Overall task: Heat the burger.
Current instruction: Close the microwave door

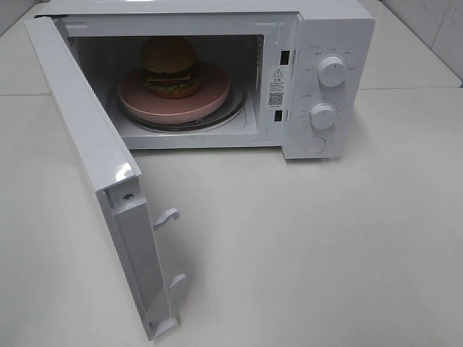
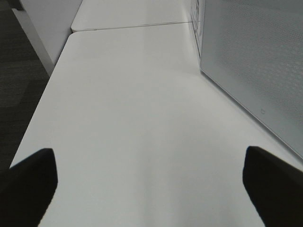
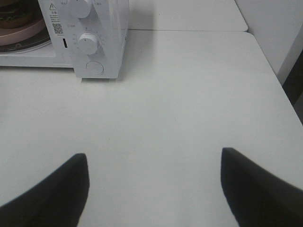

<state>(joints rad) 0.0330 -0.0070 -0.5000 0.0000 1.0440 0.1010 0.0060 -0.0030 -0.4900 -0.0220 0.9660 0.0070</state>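
The burger [image 1: 169, 67], brown bun with green and orange layers, sits on a round pink plate [image 1: 210, 97] inside the open white microwave [image 1: 329, 29]. The microwave door [image 1: 87, 155] swings wide toward the front left. In the right wrist view a sliver of the burger [image 3: 12, 13] and the plate [image 3: 21, 34] shows at the edge. My left gripper [image 2: 149, 182] is open over bare table beside the door's outer face [image 2: 255, 61]. Well short of the microwave's knobs [image 3: 88, 42], my right gripper [image 3: 154, 187] is open and holds nothing. Neither arm shows in the high view.
Two knobs [image 1: 331, 71] and a round button [image 1: 314, 144] sit on the microwave's right panel. Door latch hooks [image 1: 168, 215] stick out from the door's edge. The white table [image 1: 325, 246] ends at a dark floor [image 2: 19, 71] on the left.
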